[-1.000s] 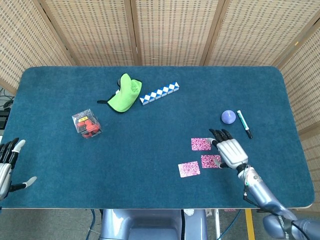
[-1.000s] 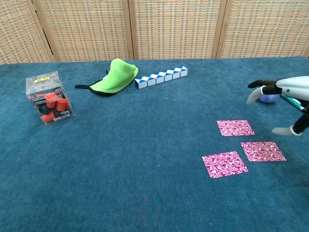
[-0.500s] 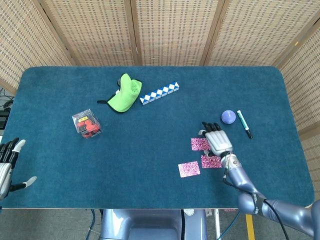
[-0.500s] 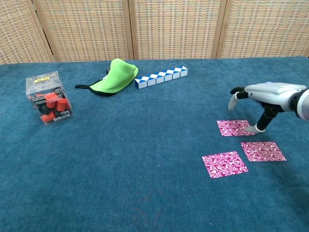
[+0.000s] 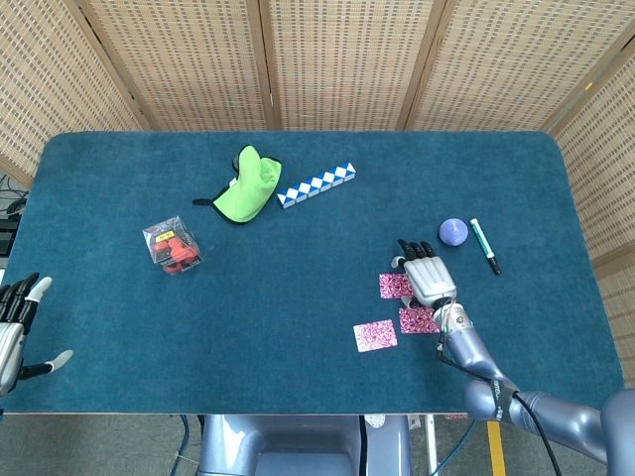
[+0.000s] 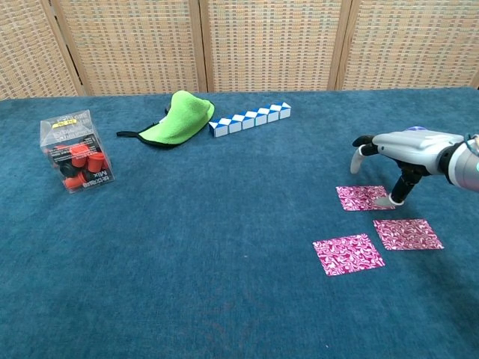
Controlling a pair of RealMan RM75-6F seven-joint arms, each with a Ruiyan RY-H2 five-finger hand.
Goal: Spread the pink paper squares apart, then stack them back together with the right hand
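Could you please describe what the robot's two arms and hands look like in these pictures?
The right hand has a silver-grey back, black fingers with pale tips, and sits on a glossy blue-grey arm with a thin black cable along it. The left hand, at the frame edge, shows dark fingers with white tips and a grey body.

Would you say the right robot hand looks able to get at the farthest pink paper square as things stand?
Probably yes: the right robot hand already hangs over the farthest pink square, a fingertip at its right edge, and nothing lies between them.
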